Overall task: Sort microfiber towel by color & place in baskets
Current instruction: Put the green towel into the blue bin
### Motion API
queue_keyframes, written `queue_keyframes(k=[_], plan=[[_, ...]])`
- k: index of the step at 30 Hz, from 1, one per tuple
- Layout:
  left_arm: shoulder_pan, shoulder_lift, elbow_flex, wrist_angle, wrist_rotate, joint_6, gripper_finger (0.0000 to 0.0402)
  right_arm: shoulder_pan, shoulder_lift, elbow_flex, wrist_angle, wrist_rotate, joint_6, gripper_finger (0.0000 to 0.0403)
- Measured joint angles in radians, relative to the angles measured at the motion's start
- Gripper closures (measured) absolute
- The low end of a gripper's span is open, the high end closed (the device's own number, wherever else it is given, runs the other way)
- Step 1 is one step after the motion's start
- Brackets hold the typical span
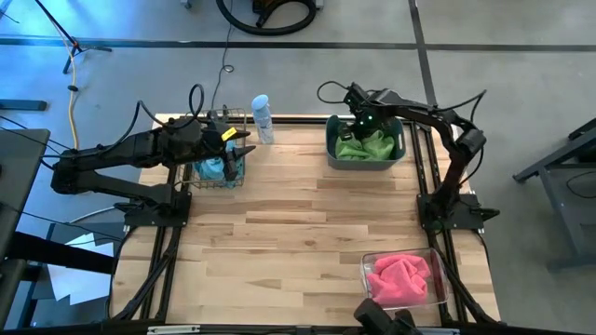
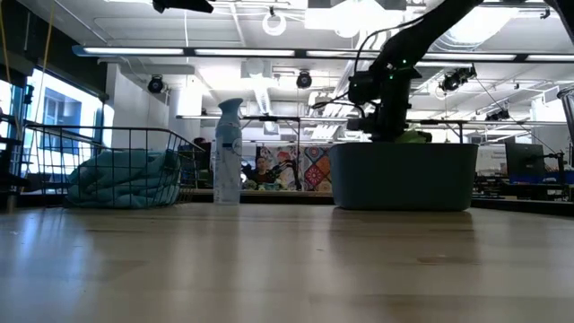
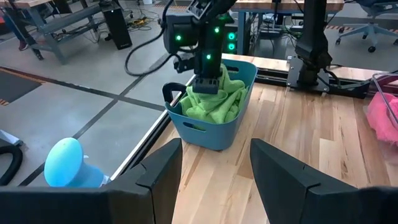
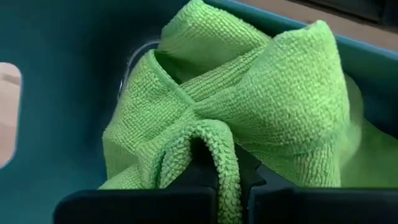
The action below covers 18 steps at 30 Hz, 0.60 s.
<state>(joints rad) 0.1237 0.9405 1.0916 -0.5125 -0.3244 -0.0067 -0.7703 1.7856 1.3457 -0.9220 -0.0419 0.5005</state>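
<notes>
My right gripper (image 4: 227, 177) was down inside the slate-blue tub (image 1: 365, 141) at the table's far right, its fingers closed tight on a fold of the lime green towel (image 4: 249, 106) heaped there. My left gripper (image 3: 214, 165) hung with its fingers apart and empty above the black wire basket (image 1: 220, 167), which held the light blue towel (image 2: 121, 178). The pink towel (image 1: 402, 277) lay in the clear bin (image 1: 368, 262) at the near right.

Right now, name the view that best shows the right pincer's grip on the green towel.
Right wrist view: the right pincer pinches a fold of the green towel close up. High and left wrist views show it small inside the blue tub; the low view hides the grip.
</notes>
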Motion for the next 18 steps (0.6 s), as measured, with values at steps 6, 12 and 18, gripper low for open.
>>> queue_keyframes(k=[6, 12, 18], plan=[[0.000, 0.000, 0.000, 0.000, 0.000, 0.001, 0.0224, 0.005, 0.037, -0.002, 0.020, 0.008, 0.024, 0.0403], [0.000, 0.000, 0.000, 0.000, 0.000, 0.000, 0.0224, 0.007, 0.083, -0.002, 0.021, 0.006, 0.045, 0.0403], [0.000, 0.000, 0.000, 0.000, -0.001, 0.004, 0.0224, 0.012, 0.113, -0.002, 0.039, 0.013, 0.079, 0.0403]])
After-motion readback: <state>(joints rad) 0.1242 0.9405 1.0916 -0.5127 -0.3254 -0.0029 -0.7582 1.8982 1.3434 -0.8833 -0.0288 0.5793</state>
